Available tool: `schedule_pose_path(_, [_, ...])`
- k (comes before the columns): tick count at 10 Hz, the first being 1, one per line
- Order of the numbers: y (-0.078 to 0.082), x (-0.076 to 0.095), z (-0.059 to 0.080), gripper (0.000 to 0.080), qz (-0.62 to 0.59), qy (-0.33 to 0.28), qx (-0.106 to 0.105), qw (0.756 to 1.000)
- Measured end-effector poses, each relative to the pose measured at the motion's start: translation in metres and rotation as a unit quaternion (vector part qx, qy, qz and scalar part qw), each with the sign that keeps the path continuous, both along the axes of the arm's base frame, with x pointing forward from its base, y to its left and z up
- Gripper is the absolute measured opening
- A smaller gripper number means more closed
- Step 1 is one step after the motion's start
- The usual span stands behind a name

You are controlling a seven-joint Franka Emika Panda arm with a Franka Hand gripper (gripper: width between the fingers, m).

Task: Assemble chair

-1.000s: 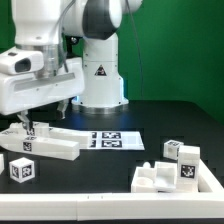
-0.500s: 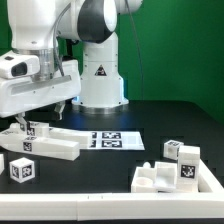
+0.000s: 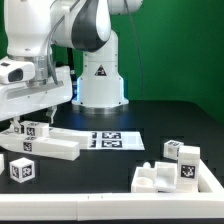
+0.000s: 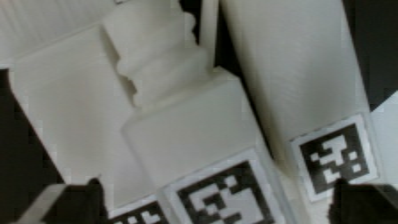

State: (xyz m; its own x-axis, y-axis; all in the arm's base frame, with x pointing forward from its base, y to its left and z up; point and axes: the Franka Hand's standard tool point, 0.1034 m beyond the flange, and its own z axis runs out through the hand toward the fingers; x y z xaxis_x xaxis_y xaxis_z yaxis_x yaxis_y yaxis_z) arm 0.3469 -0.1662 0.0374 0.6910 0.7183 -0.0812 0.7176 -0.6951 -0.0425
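Note:
The chair is in loose white parts. A long slab and shorter tagged pieces lie at the exterior view's left, with my gripper lowered onto them. In the wrist view a white bar with a tag lies between my fingertips, and a second tagged bar runs beside it. The gripper is open, its jaws standing either side of the bar, and I cannot tell if they touch it. A tagged cube sits near the front edge.
The marker board lies mid-table. At the exterior view's right stands a recessed white part with tagged blocks beside and behind it. The robot base rises behind.
The hand has sunk a little and shifted toward the exterior view's left over the white pieces. The parts on the table have not moved.

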Motion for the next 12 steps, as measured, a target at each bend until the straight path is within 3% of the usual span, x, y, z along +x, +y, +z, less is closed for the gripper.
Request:
schedule_pose_path(1, [0.0,0.0,0.0,0.0508,0.0,0.0,0.0,1.0])
schedule_pose_path(2, [0.0,0.0,0.0,0.034,0.0,0.0,0.0,1.0])
schedule_pose_path(3, [0.0,0.0,0.0,0.0281,0.0,0.0,0.0,1.0])
schedule_pose_path(5, [0.002,0.003,0.001,0.0281,-0.003,-0.001,0.0,1.0])
schedule_pose_path(6, [0.01,0.019,0.009,0.0281,-0.006,-0.014,-0.003,1.0])
schedule_pose_path(9, [0.06,0.044,0.026,0.0282,-0.102,-0.034,-0.007,0.994])
schedule_pose_path(12, [0.12,0.052,0.023,0.0282,-0.244,-0.036,-0.016,0.969])
